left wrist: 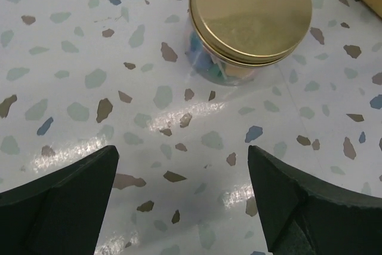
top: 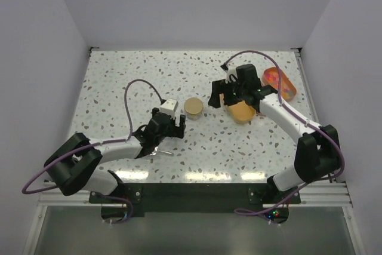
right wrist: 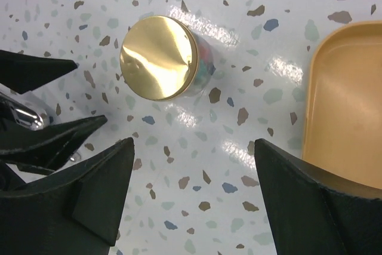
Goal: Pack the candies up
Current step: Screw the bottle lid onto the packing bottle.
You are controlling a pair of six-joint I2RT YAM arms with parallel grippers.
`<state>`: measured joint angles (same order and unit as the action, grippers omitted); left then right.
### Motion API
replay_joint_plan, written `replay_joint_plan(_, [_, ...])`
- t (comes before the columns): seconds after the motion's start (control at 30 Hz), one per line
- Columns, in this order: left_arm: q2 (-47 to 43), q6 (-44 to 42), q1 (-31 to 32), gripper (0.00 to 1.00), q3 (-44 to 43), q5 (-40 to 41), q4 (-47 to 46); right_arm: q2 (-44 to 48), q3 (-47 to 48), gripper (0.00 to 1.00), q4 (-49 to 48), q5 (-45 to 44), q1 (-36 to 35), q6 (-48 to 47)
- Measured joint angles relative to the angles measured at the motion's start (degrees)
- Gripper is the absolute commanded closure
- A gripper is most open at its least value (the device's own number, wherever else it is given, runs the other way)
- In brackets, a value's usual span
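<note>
Two grippers, jaws spread, empty: left gripper just short of the jar, right gripper beyond it. Candies show through its wall (more in the tub). Best, I judge: back left straight off, no nudge.

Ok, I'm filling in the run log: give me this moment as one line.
jar: lid on, candies inside | left pincer: open, empty, facing jar | right pincer: open, empty, near tray

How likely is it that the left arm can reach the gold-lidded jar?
Probably yes: the left gripper is open, and the jar stands just ahead of it on the table, with nothing between them.
</note>
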<state>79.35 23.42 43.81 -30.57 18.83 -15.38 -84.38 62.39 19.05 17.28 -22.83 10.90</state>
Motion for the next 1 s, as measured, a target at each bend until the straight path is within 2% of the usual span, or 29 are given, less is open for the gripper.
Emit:
replay_joint_plan(0.07, [0.6,-2.1,-0.2,0.10,3.1,-1.7,-7.5,-2.2,2.9,0.15,1.3,0.4,0.0,-0.7])
replay_joint_plan(0.17, [2.5,-5.0,-0.2,0.01,6.4,-3.5,-19.5,-5.4,7.1,0.15,2.6,1.3,-0.2,-1.6])
replay_joint_plan(0.37, [11.5,-10.1,-0.2,0.00,8.0,-5.2,-36.3,-11.0,11.9,0.15,4.0,2.9,-1.2,-2.7])
replay_joint_plan(0.7, [23.2,-16.0,-0.2,0.00,6.3,-6.8,-50.2,-17.8,16.4,0.15,6.1,5.3,-1.8,-4.4])
replay_joint_plan(1.0, [30.4,-18.7,-0.4,0.02,2.0,-8.0,-55.8,-21.9,20.9,0.15,7.6,6.8,-1.8,-5.4])
